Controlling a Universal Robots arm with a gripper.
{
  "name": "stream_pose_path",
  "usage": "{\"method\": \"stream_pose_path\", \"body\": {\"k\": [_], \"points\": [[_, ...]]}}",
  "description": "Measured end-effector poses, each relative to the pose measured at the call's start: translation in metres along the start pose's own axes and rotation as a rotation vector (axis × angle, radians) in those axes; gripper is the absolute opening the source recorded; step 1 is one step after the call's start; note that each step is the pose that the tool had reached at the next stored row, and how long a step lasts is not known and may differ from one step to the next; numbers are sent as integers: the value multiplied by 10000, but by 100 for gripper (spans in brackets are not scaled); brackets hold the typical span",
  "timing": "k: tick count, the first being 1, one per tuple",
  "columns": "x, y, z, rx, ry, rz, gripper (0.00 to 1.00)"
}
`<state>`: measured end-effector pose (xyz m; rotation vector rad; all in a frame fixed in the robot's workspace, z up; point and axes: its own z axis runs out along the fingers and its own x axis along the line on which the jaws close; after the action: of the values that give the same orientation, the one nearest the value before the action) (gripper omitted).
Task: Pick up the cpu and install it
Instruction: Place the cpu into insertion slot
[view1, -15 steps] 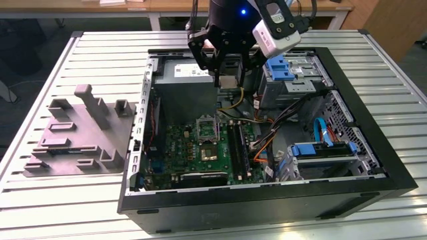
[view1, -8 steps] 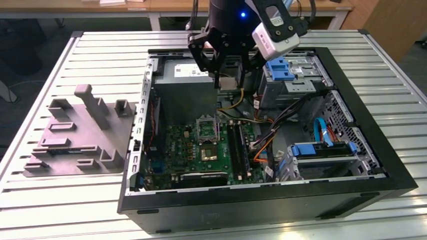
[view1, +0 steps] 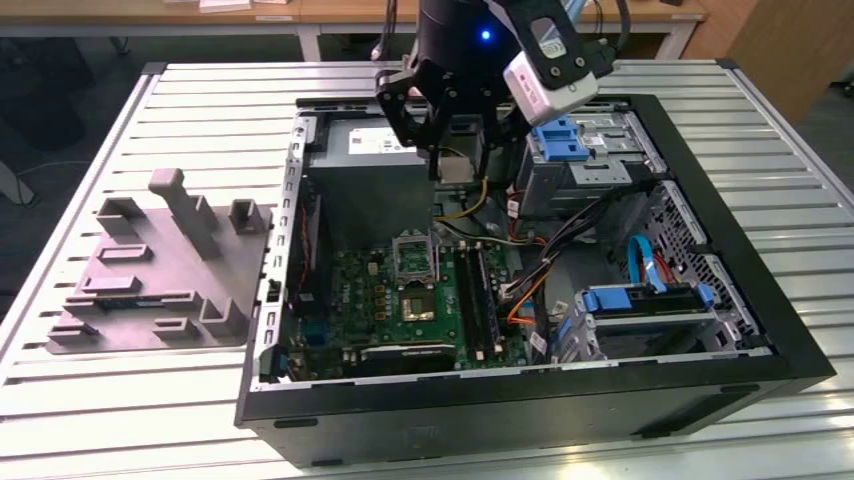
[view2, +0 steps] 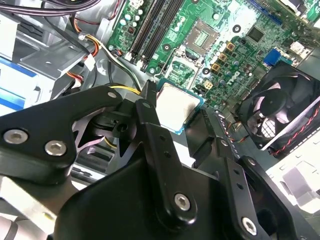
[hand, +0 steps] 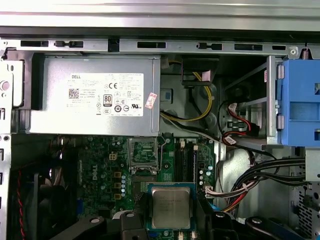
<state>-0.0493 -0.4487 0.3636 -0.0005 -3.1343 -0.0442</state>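
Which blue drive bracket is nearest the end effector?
The far blue bracket, right beside the end effector holding the cpu; the other blue bracket sits toward the case's opposite end, away from it.

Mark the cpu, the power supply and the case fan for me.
cpu (hand: 171, 207), first wrist view, centre of its metal top.
power supply (hand: 50, 100), first wrist view, grey face beside its label.
case fan (view2: 281, 106), second wrist view, its hub.

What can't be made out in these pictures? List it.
The cpu underside: faces away in both wrist views.
Jaws' contact with its edges: hidden by the gripper, exterior view.
Socket pins: too small, exterior view.
Upper arm: cut by the exterior view's top edge.
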Motion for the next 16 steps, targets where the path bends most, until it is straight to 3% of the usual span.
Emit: {"method": "stream_pose_path", "body": {"k": [16], "points": [[0, -49, 82, -1, 0, 0, 47]]}}
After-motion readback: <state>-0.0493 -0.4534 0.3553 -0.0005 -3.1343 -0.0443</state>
